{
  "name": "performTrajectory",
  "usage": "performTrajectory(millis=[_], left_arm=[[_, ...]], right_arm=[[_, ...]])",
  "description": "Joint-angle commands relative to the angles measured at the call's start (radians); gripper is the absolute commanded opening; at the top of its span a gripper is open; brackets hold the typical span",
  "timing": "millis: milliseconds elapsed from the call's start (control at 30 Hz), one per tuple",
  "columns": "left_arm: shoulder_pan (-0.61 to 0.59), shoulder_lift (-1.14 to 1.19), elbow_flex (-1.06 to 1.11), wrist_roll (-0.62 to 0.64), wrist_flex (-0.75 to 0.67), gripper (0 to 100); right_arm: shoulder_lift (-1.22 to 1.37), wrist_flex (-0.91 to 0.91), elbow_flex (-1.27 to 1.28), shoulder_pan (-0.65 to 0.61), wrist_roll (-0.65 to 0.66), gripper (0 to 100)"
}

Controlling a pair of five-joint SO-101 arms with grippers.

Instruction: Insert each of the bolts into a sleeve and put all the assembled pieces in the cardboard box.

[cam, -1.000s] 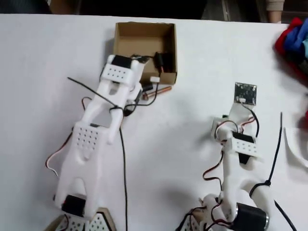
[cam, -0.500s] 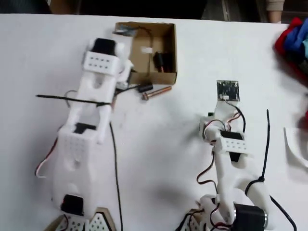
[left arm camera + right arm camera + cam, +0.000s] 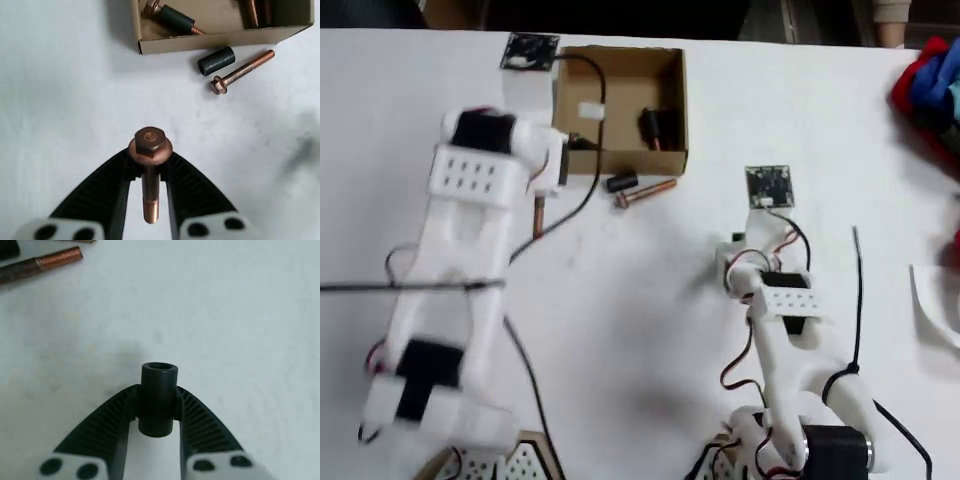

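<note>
My left gripper (image 3: 150, 172) is shut on a copper bolt (image 3: 150, 150), held head-up above the table, short of the cardboard box (image 3: 220, 39). In the high view this bolt (image 3: 538, 215) hangs at the left arm's tip, left of the box (image 3: 630, 161). An assembled bolt and sleeve (image 3: 175, 20) lies inside the box. A loose black sleeve (image 3: 216, 61) and a loose bolt (image 3: 242, 71) lie on the table just outside the box's front wall. My right gripper (image 3: 158, 410) is shut on an upright black sleeve (image 3: 159, 390) over bare table.
The right arm (image 3: 780, 305) stands right of centre, a hand's width from the loose bolt (image 3: 645, 192) and sleeve (image 3: 621, 183). Colourful cloth (image 3: 930, 85) lies at the far right edge. White table lies open between the two arms.
The left arm has swung left and back from the box's front wall, with a bolt in its gripper. The right arm has shifted a little left.
</note>
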Motion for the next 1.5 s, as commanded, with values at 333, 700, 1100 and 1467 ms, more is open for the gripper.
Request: performTrajectory(millis=[333, 700, 1100, 1467], left_arm=[[0.012, -0.678, 0.82, 0.011, -0.848, 2], [0.18, -0.695, 0.929, 0.012, -1.243, 2], [0.276, -0.394, 0.651, 0.143, -1.244, 2], [0.348, -0.384, 0.638, 0.138, -1.169, 2]], right_arm=[[-0.004, -1.079, 0.342, -0.154, -0.153, 2.2], [-0.002, -1.385, 0.414, -0.245, -0.152, 2.2], [0.159, -1.508, 0.382, -0.232, -0.052, 2.2], [0.713, -2.106, 0.308, -0.236, 0.012, 2.2]])
